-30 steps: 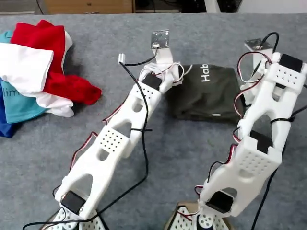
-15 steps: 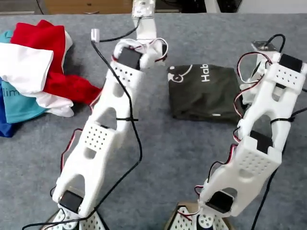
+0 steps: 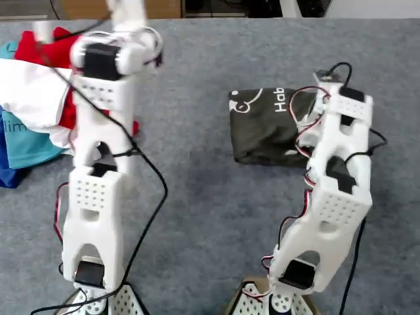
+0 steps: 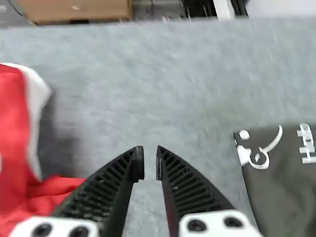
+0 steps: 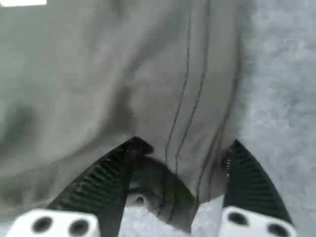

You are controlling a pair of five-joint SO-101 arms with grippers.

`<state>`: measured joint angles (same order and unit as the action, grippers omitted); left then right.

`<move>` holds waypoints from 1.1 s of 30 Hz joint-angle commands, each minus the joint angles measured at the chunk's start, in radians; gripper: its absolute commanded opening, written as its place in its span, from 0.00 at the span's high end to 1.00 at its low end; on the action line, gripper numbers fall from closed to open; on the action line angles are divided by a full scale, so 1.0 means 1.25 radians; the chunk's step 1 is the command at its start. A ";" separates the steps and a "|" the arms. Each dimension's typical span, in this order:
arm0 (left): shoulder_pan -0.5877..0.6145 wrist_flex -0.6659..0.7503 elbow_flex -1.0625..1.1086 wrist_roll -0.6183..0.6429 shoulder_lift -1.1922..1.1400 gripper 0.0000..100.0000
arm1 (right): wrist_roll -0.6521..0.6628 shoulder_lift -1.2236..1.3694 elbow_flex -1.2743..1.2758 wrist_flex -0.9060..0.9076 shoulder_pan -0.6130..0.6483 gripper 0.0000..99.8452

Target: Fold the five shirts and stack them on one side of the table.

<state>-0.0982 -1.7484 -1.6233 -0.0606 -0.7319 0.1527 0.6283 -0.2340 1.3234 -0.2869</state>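
Observation:
A folded dark shirt (image 3: 266, 125) with white print lies right of the table's middle. My right gripper (image 5: 185, 148) is open and low over that shirt's right edge, and a fold of the dark cloth (image 5: 148, 74) lies between its fingers. A loose pile at the far left holds a red shirt (image 3: 39, 49), a white shirt (image 3: 29, 92), a teal shirt (image 3: 26, 141) and a blue one (image 3: 5, 170). My left gripper (image 4: 149, 160) hangs slightly open and empty above bare table between the red shirt (image 4: 17, 148) and the dark shirt (image 4: 281, 173).
Grey felt (image 3: 197, 197) covers the table. Wooden furniture (image 4: 74, 9) stands beyond the far edge. Both arm bases sit at the near edge, with the left arm (image 3: 98, 151) stretched along the pile's right side.
My left arm has swung away from the dark shirt to the left, toward the pile. My right arm has shifted left and down onto the dark shirt's right edge.

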 commanded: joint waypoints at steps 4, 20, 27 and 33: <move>0.059 -0.011 0.102 0.005 0.203 0.94 | -0.009 0.052 -0.077 0.050 0.009 0.87; 0.269 -0.010 0.496 -0.080 0.639 0.94 | 0.034 0.244 -0.582 0.277 -0.075 1.00; 0.447 -0.010 0.598 -0.080 0.748 0.93 | 0.145 0.272 -0.844 0.292 -0.169 1.00; 0.470 -0.009 0.667 -0.080 0.817 0.93 | 0.182 0.350 -0.945 0.288 -0.229 1.00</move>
<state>0.4787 -1.7484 -0.8071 -0.1511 0.2378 0.3552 1.0503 -1.3280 1.6824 -0.5309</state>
